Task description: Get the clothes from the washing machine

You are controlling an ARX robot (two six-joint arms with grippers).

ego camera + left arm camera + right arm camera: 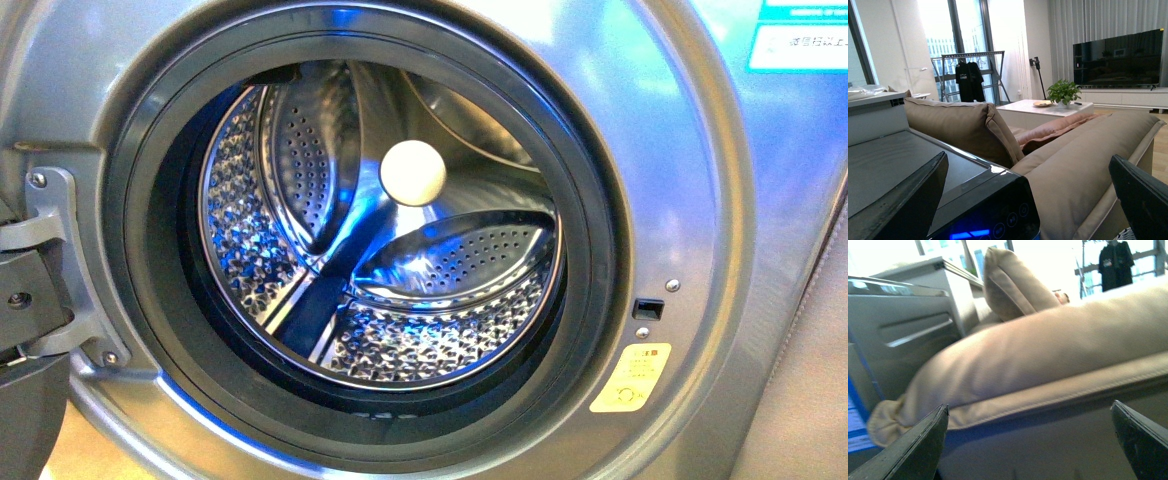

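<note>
Washing machine (690, 150) door open, steel drum (380, 290) shows no clothes. Left gripper (1030, 200) and right gripper (1030, 440) fingers spread, grasping nothing, beside beige sofa (1083, 160).

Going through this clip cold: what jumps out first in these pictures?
The washing machine's open porthole fills the front view, its shiny perforated drum showing no clothes, only a pale round knob at the back. Both wrist views look past wide-apart jaws onto a beige sofa, with a television beyond in the left one.
</note>
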